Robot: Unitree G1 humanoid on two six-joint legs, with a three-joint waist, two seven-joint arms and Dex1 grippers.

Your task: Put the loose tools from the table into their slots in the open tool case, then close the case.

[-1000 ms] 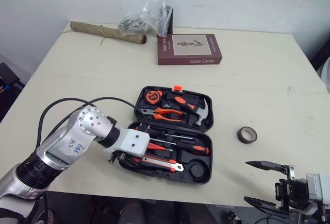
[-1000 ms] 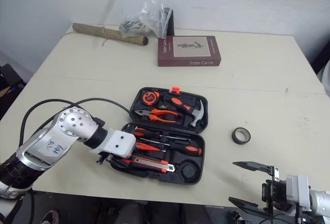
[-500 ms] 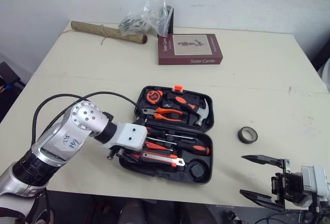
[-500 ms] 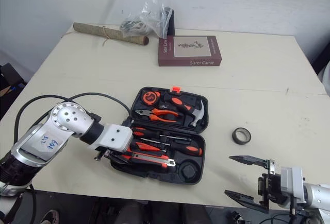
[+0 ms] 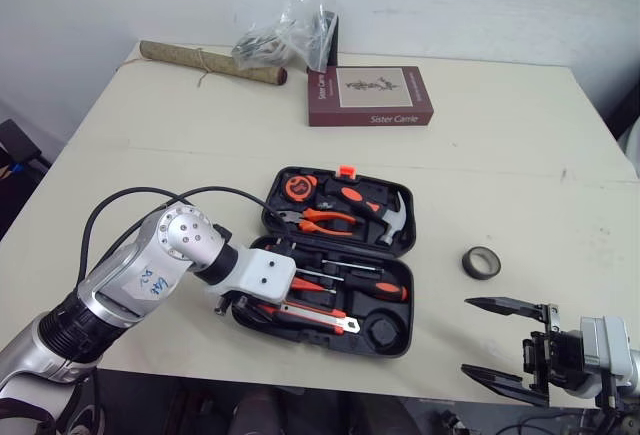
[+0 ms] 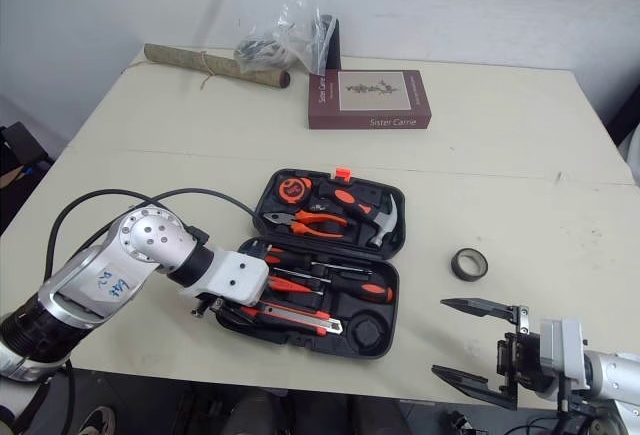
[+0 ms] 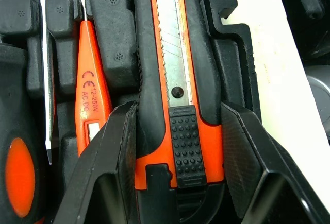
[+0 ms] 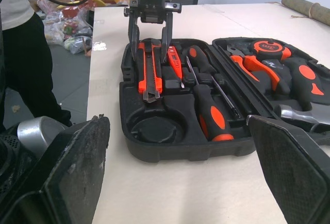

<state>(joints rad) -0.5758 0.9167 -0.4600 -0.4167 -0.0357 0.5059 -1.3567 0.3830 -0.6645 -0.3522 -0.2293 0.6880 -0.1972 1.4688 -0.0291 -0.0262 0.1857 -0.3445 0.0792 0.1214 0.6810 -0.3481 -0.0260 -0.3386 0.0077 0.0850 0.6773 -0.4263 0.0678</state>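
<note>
The black tool case [image 5: 402, 347] lies open near the table's front. Its lid half holds a tape measure [image 5: 297, 187], pliers [image 5: 320, 220] and a hammer [image 5: 392, 218]. The front half holds screwdrivers [image 5: 375, 290] and an orange utility knife [image 7: 178, 80], which lies along the front slot. My left gripper [image 7: 178, 108] is over the knife's handle end, its fingers [image 8: 135, 38] pressed against both sides. A loose roll of dark tape [image 5: 480, 261] lies on the table right of the case. My right gripper [image 5: 466, 335] hangs wide open and holds nothing, at the front right edge below the tape.
A maroon book [image 5: 370, 97], a crumpled plastic bag [image 5: 285, 35] and a rolled brown mat [image 5: 210, 63] sit at the back of the table. A round recess [image 5: 380, 328] in the case's front right corner holds nothing. A person in dark trousers [image 8: 20, 59] stands past the table's front edge.
My left gripper has stayed in place at the case front with the knife between its fingers. The right gripper has edged left, staying open.
</note>
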